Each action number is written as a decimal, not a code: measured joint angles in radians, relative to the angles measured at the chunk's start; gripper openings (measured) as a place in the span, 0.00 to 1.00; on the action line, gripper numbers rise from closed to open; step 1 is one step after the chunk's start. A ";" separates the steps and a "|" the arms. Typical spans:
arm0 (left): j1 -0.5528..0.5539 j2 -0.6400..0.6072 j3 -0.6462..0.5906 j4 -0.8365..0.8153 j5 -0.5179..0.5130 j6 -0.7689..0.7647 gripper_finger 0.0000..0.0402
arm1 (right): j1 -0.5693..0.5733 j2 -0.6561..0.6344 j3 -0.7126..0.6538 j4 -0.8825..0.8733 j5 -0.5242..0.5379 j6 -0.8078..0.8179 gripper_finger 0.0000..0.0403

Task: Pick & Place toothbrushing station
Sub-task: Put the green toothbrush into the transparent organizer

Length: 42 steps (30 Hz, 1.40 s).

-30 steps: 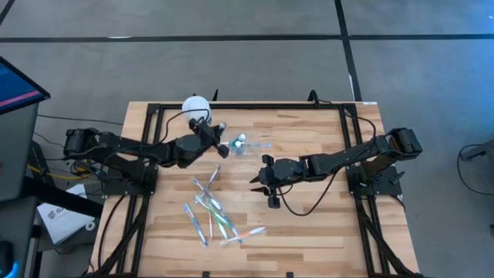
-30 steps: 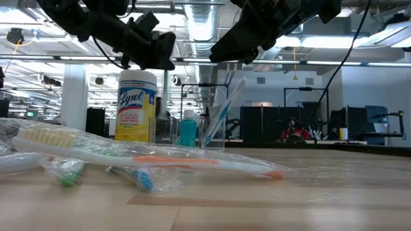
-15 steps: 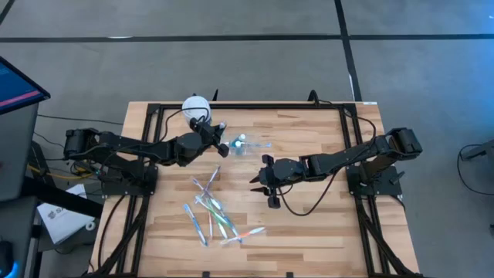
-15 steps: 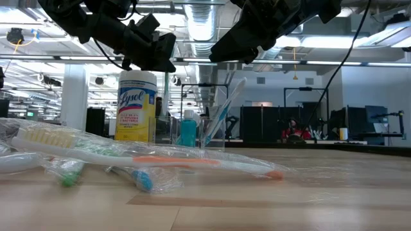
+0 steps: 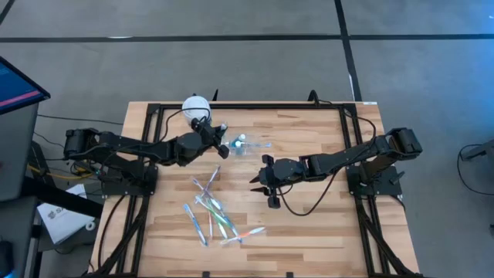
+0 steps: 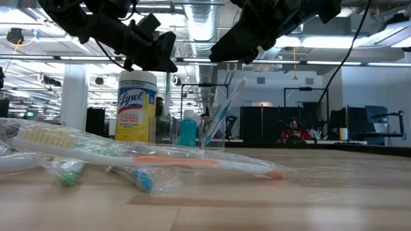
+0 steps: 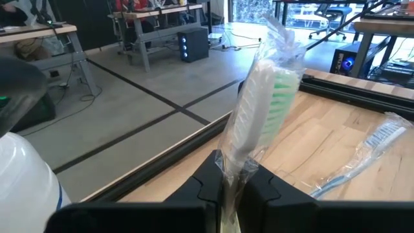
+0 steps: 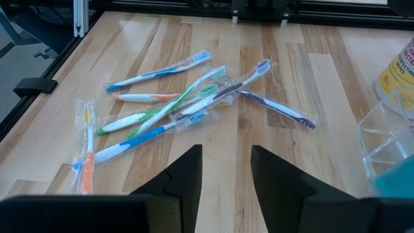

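A small clear cup stands at the table's far middle. It holds a blue tube and a leaning wrapped toothbrush. My left gripper is above the table just left of the cup, shut on a wrapped white toothbrush with green bristles. Several wrapped toothbrushes lie in a loose pile on the near middle of the table; they also show in the right wrist view. My right gripper hovers open and empty right of the pile. My left gripper pinches the toothbrush's wrapped handle between its two fingers. The head sticks up above the fingertips. The toothbrush is lifted clear of the table. The handle's other end is hidden behind the fingers.
A yellow canister with a white lid stands at the far left, behind my left gripper; it also shows in the low view. A black frame runs along the table's edges. Bare wood lies at the near right.
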 joint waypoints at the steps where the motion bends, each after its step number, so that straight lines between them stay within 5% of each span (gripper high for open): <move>1: 0.000 0.000 0.000 0.000 0.000 0.000 0.04 | 0.000 0.000 0.000 0.000 0.000 0.000 0.31; 20: 0.013 0.000 -0.001 -0.007 -0.001 -0.047 0.25 | 0.000 0.000 0.000 0.000 0.000 0.000 0.31; 42: 0.009 -0.047 -0.002 -0.001 -0.001 -0.016 0.26 | 0.000 0.000 0.000 0.000 0.000 0.000 0.30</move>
